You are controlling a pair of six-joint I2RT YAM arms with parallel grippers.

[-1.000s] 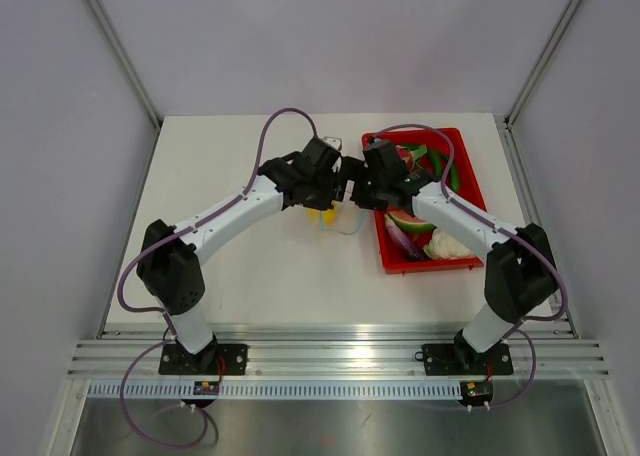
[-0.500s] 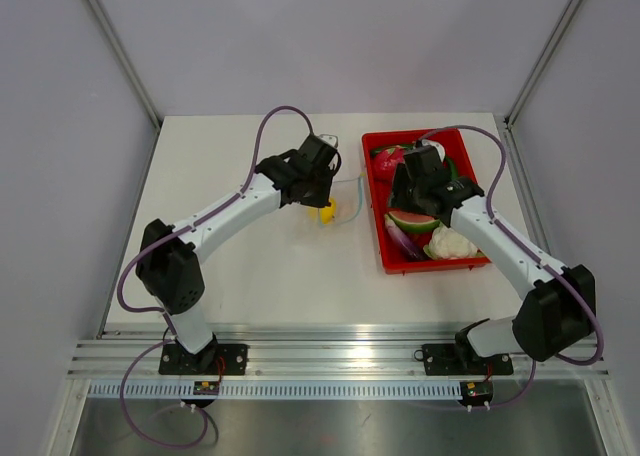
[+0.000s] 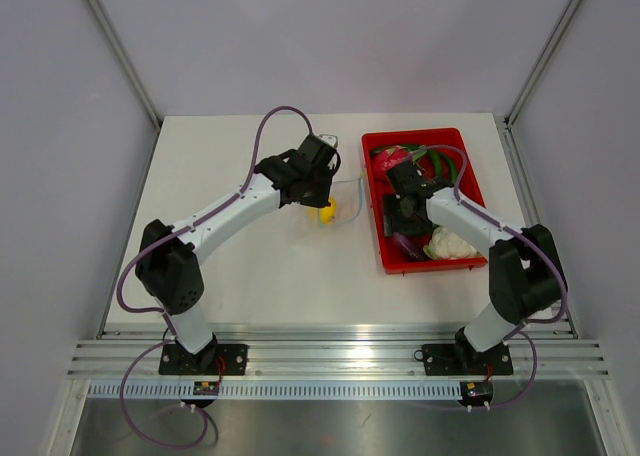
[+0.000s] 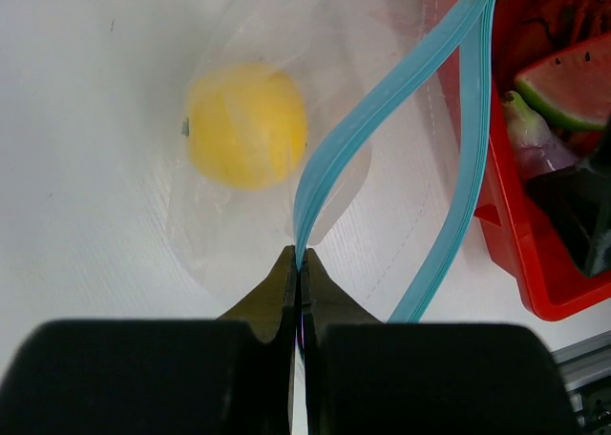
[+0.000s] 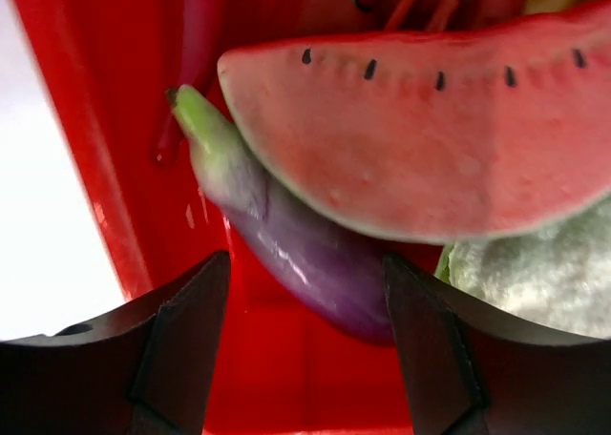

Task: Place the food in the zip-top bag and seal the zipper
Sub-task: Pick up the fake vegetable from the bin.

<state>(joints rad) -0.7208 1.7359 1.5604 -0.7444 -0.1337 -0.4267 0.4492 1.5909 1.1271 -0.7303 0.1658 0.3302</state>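
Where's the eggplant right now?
Right wrist view: eggplant lies in the red tray on the table's right, partly under the watermelon wedge, ahead of the open right hand.

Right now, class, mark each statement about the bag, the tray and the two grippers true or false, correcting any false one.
1. The yellow fruit sits inside the zip-top bag. True.
2. The left gripper is open. False: it is shut on the zipper.
3. The watermelon wedge lies in the red tray. True.
4. The right gripper grips the eggplant. False: its jaws stand open, the eggplant ungripped in the tray.
5. The zipper is sealed. False: its two strips stand apart.
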